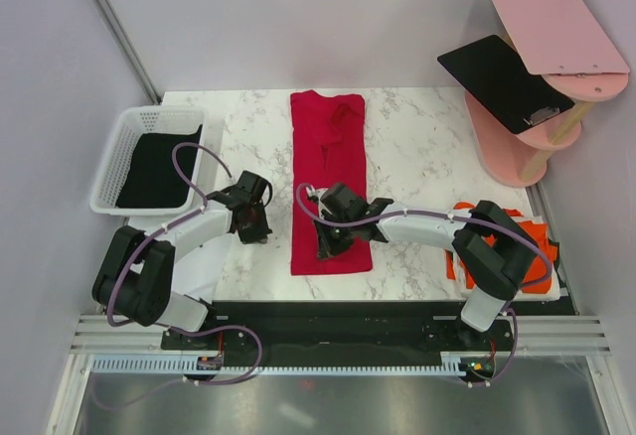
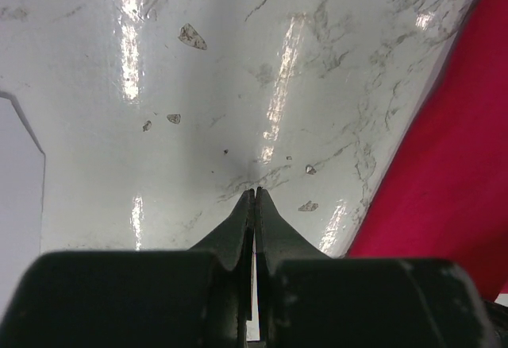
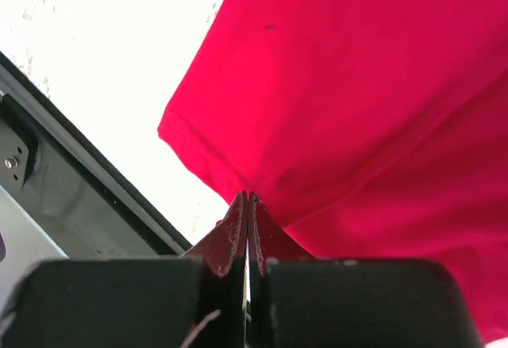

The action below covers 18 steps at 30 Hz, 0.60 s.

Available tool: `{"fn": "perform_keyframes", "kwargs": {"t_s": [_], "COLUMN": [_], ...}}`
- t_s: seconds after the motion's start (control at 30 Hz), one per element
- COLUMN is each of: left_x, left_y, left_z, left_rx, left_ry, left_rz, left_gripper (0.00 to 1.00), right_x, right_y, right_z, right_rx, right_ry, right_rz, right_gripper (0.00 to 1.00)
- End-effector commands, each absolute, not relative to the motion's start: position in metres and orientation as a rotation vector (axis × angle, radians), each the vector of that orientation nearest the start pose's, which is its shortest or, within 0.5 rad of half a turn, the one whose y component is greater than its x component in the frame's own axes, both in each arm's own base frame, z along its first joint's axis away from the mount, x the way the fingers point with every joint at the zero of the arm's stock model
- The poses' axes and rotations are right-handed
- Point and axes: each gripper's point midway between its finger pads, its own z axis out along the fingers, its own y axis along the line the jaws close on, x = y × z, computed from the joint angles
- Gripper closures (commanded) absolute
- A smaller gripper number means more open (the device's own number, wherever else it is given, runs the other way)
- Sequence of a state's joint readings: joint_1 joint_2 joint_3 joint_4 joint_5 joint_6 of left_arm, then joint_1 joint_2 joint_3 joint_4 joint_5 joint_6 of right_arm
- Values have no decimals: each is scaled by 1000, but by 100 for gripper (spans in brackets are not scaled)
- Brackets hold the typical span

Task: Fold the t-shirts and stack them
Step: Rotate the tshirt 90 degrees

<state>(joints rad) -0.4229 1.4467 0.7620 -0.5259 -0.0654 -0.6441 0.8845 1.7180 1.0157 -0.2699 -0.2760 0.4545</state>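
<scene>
Marble table (image 1: 427, 157) fills the middle of the top view, with its widest bare stretch from 1 to 3 o'clock and a narrower strip at 9 o'clock. The crimson t-shirt (image 1: 328, 157) lies flat as a long band from 12 to 6 o'clock; its far hem is near the back edge and its near hem close to the front edge. A pink shelf stand (image 1: 517, 147) sits off the corner at 2 o'clock, carrying a black board (image 1: 502, 82). The white mesh basket (image 1: 149, 110) hangs off the table's side at 9 o'clock, with a black t-shirt (image 1: 159, 167) inside. Orange-red t-shirts (image 1: 535, 231) lie at the 4 o'clock edge, partly under the right arm. The right gripper (image 3: 248, 197) has its jaws pressed together, tips at the crimson cloth's near corner at 6 o'clock; whether cloth is pinched I cannot tell. The left gripper (image 2: 254, 193) is closed on nothing over bare marble, just beside the shirt's 9 o'clock edge.
</scene>
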Motion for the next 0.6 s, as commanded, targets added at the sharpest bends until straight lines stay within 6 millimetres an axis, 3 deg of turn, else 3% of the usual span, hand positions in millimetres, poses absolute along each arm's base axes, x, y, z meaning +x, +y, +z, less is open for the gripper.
{"fn": "perform_keyframes", "kwargs": {"t_s": [0.0, 0.27, 0.4, 0.5, 0.57], "left_x": [247, 244, 243, 244, 244], "left_y": [-127, -124, -125, -128, -132], "left_z": [20, 17, 16, 17, 19], "left_rx": [-281, -285, -293, -292, -282], "left_ry": [2763, 2768, 2771, 2765, 2760], "left_rz": [-207, -192, -195, -219, -255], "left_gripper": [98, 98, 98, 98, 98], "right_x": [183, 173, 170, 171, 178], "right_y": [335, 299, 287, 286, 293], "right_z": [37, 22, 3, -8, 5], "right_rx": [-683, -656, -651, -660, -654], "right_ry": [2694, 2784, 2823, 2827, 2757], "right_rz": [782, 598, 518, 501, 523], "right_gripper": [100, 100, 100, 100, 100]}}
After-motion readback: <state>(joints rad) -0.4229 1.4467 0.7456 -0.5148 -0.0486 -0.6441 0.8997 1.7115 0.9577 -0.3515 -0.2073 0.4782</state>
